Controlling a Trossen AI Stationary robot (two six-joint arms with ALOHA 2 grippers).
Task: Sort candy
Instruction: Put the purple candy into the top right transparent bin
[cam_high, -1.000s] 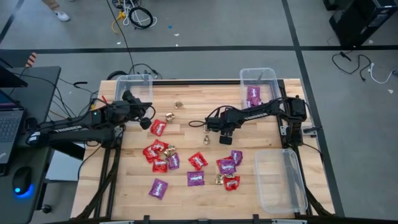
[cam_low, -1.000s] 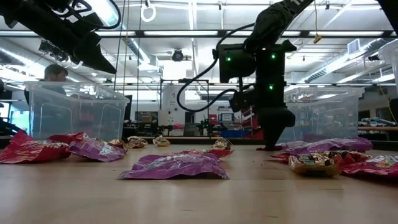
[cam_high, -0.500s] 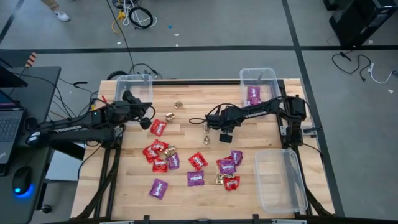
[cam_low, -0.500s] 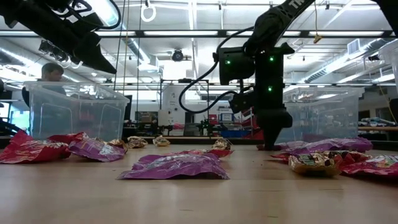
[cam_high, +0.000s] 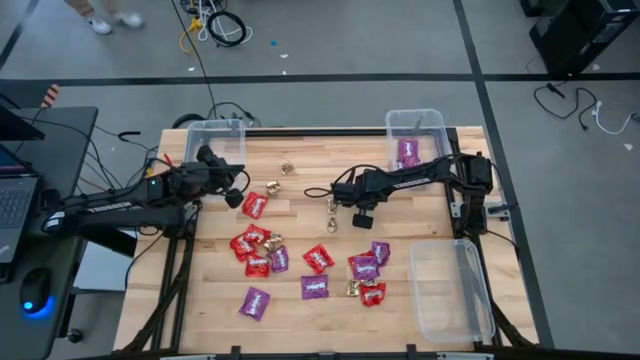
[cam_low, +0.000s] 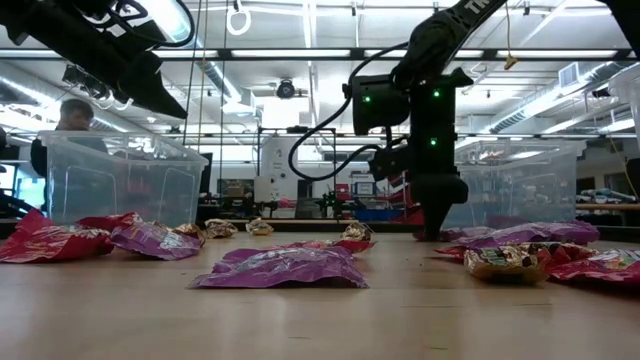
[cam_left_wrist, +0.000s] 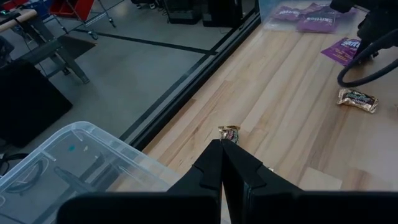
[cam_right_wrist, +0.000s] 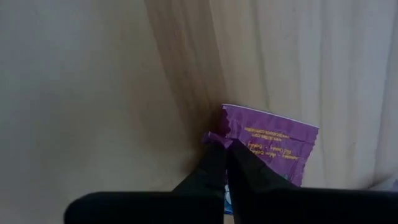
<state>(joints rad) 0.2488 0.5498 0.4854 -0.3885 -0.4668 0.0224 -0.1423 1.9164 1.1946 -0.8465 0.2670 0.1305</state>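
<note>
The candy lies scattered on the wooden table (cam_high: 300, 160): red packets (cam_high: 250, 245), purple packets (cam_high: 314, 287) and small gold pieces (cam_high: 331, 222). My right gripper (cam_high: 361, 220) stands at mid-table, pointing down, shut on a purple packet (cam_right_wrist: 270, 149) that rests flat on the wood; the high view hides this packet under the gripper. In the low view its fingers (cam_low: 432, 230) reach the tabletop. My left gripper (cam_high: 236, 196) hangs shut above the table's far left, over a red packet (cam_high: 254, 205), holding nothing. My right gripper pinches the purple packet's crimped end (cam_right_wrist: 219, 138), at a corner, between its two fingers. The fingers come from above, pointing steeply down. The packet lies flat on the table.
A clear bin (cam_high: 215, 140) stands at the far left. Another clear bin (cam_high: 415, 130) at the far right holds purple packets, and a third (cam_high: 450, 290) lies at the near right. A gold piece (cam_left_wrist: 229, 131) lies just beyond my left fingers. A person shows behind the table.
My right gripper has shut on the purple packet's end while staying in place over mid-table. The packet lies where it was.
</note>
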